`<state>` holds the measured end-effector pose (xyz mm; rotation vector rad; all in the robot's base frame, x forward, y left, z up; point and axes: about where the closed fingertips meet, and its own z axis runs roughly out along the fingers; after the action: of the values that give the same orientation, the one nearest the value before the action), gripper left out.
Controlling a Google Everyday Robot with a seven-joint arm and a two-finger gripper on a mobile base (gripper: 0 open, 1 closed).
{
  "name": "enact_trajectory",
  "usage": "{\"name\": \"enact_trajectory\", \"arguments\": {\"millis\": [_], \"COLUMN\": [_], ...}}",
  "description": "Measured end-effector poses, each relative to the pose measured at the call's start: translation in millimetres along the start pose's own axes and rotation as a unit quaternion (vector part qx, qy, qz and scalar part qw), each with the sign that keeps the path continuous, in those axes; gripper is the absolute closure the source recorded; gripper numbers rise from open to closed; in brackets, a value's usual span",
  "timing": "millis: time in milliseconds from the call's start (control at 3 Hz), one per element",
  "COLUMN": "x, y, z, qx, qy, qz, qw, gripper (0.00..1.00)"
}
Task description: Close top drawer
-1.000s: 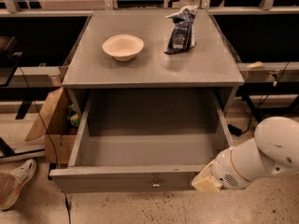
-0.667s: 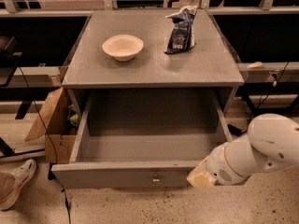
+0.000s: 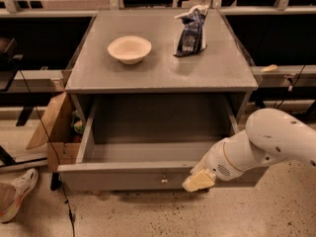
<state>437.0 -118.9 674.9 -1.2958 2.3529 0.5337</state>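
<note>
Camera view, looking down on a grey cabinet whose top surface (image 3: 163,68) spans the upper middle of the frame. Its front edge runs straight across above the drawer opening.

- Top drawer (image 3: 123,177): pulled well out toward the camera, with the side walls and inner floor exposed. The front panel sits far forward of the cabinet's front edge and is slightly skewed, its left end lower in the frame than its right.
- Robot arm (image 3: 269,139): white, enters from the right edge and crosses the drawer's right front corner.
- Speckled floor (image 3: 148,216): lies open along the front panel. A cardboard box (image 3: 54,127) crowds the cabinet's left side, and a shoe (image 3: 17,194) is at far left, apart from the drawer.
- On the surface: a dark bag (image 3: 191,31) stands toward the back right, and a pale bowl (image 3: 129,49) sits to its left, apart from it. Both are well back from the front edge.
- Brass knob (image 3: 164,180): at the centre of the front panel.
- Gripper (image 3: 199,180): its yellowish tip is against the outer face of the front panel, just right of the knob. Cannot tell whether it is apart or together.
</note>
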Motion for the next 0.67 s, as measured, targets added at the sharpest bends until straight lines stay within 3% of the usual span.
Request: {"name": "enact_trajectory", "arguments": {"millis": [333,667], "x": [2.0,2.3], "y": [3.2,1.0], "z": [-0.7,0.2], "qx": [0.000,0.003], "qy": [0.000,0.000], "qz": [0.000,0.002], "qw": [1.0000,1.0000], "gripper": [0.00,0.00]}}
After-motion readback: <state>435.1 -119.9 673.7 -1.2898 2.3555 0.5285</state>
